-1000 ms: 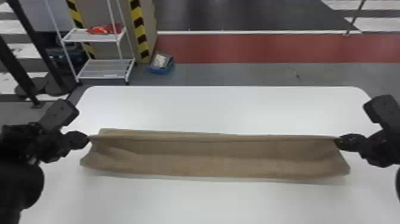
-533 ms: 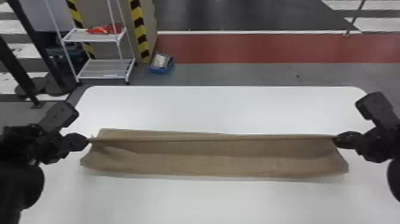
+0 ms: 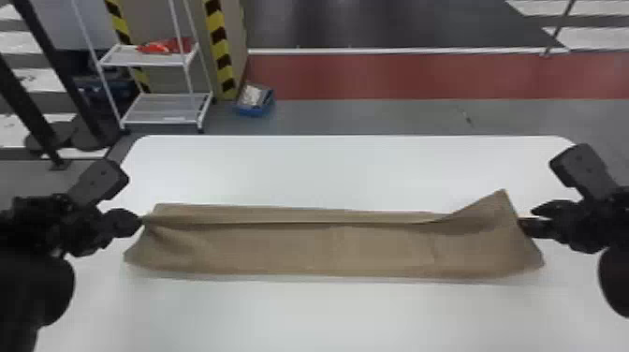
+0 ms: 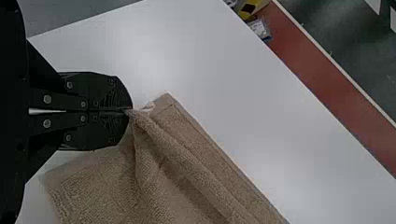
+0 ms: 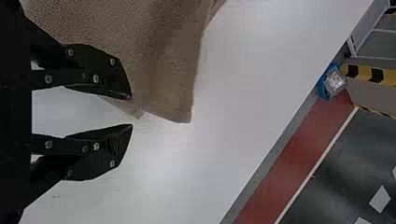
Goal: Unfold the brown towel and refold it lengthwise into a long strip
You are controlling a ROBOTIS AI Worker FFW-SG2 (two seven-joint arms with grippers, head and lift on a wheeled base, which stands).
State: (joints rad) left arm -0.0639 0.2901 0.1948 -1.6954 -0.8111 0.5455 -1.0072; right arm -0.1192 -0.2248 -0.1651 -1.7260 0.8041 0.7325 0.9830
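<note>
Head view shows the white desk (image 3: pixel 351 313), and on it the brown towel (image 3: pixel 304 248) lies between the two pincers. Its long axis goes from left to right, nearly parallel to the desk's far edge; one corner at the right end points to the far side. The left arm (image 3: pixel 37 281) and the right arm (image 3: pixel 615 276) both reach inward. The left pincer (image 3: pixel 141 220) grasps the towel's left end; the right pincer (image 3: pixel 526 218) is released, fingers parted, at its right end.

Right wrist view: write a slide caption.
Open right tool beside one end of the brown towel, above the white table.
</note>
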